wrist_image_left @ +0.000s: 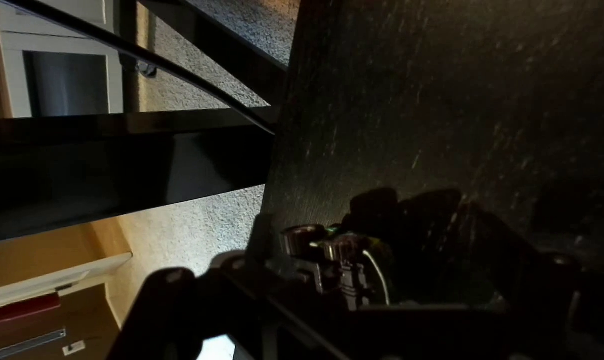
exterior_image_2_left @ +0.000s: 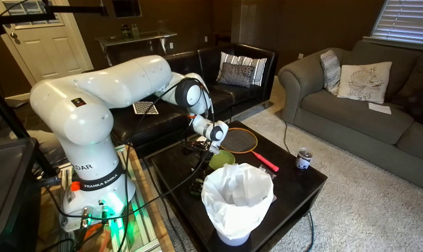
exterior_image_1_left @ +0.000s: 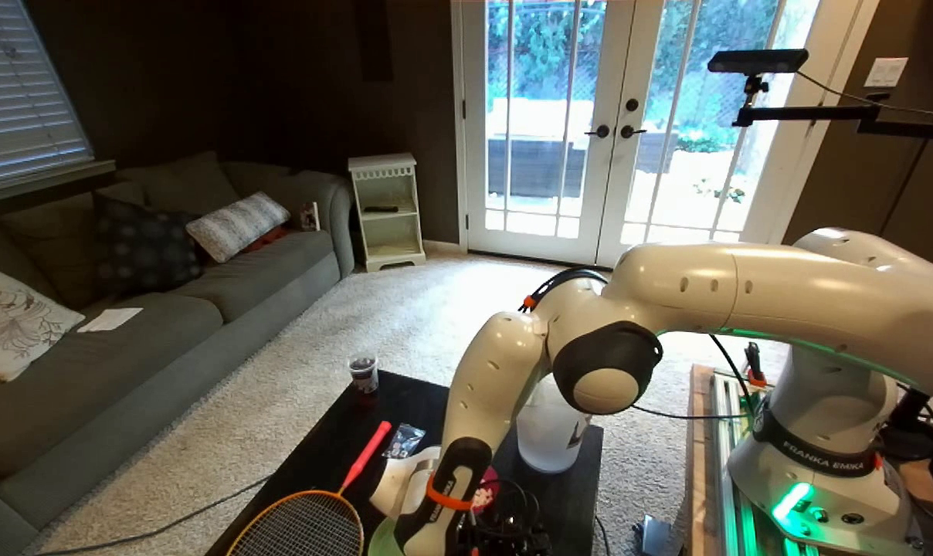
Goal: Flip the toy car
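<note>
Just beside the white bin (exterior_image_2_left: 233, 238), on its side towards the robot's base (exterior_image_2_left: 92, 196), the toy car (exterior_image_2_left: 196, 187) rests on the bench (exterior_image_2_left: 295, 185), dark with touches of green. The pincer (wrist_image_left: 402, 270) hangs low over it, also near the bin, and is released: its jaws stand parted wide in the wrist view, the car showing between them. The bin's puffed-out liner (exterior_image_2_left: 232, 210) rises right alongside, crowding that flank of the car. A pink-and-white thing (exterior_image_1_left: 484, 490) lies near the bin as well; farther from it come a shiny packet (exterior_image_2_left: 267, 171) and a green dish (exterior_image_2_left: 222, 160), then a racket (exterior_image_2_left: 239, 140) lying flat, and, well apart from the bin, a cup (exterior_image_2_left: 303, 159) standing upright. Next to the bin in an exterior view, the arm (exterior_image_1_left: 497, 371) and pincer cover the car, and the view's lower edge cuts off the racket's head and most of the dish. The wrist view is so dark that little of the car beyond two wheels (wrist_image_left: 302, 241) can be made out; which way up it lies, or whether a jaw touches it, I cannot tell. Around the bin the bench is dark and scuffed. Beyond the bin lie pale carpet (exterior_image_1_left: 412, 324), a black sofa (exterior_image_2_left: 239, 94), a grey couch (exterior_image_2_left: 351, 108) and, behind it in an exterior view, glass doors (exterior_image_1_left: 615, 177) in a brown wall (exterior_image_1_left: 420, 93).
</note>
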{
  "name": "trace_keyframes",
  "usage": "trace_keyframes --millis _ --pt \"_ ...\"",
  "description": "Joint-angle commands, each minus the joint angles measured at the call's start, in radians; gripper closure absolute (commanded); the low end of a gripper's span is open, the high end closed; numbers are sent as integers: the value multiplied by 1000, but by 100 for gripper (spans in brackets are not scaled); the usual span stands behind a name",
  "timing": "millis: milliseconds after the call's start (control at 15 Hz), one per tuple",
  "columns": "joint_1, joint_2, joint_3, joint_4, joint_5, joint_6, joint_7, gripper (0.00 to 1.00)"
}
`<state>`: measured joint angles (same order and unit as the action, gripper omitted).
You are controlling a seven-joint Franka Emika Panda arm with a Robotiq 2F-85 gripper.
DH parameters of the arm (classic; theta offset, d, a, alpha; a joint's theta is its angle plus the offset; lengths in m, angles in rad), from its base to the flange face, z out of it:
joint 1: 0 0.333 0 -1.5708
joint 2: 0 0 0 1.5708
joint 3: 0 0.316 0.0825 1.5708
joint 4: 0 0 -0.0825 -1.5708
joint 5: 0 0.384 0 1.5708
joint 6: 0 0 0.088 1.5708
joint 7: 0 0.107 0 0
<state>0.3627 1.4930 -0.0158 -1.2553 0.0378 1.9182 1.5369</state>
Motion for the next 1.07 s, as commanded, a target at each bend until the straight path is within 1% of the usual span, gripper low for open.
trace_keyframes --millis 0,133,200,267,333,400,600,733,933,1000 --pt "-42 0 1 -17 -1 23 -31 0" --pt "-71 0 7 -21 2 35 -71 0" --pt "-86 1 12 -24 5 41 -98 3" --pt "-97 1 14 -26 7 45 -121 27" --pt "-104 1 14 -29 9 48 -138 28" --pt "-113 1 18 -33 12 52 -161 30" --pt "-131 1 24 -48 20 61 -214 54" --pt "-140 1 30 -52 27 69 -248 66" --pt "-158 1 43 -60 42 86 -311 88" --pt "-164 1 49 -63 48 88 -334 94"
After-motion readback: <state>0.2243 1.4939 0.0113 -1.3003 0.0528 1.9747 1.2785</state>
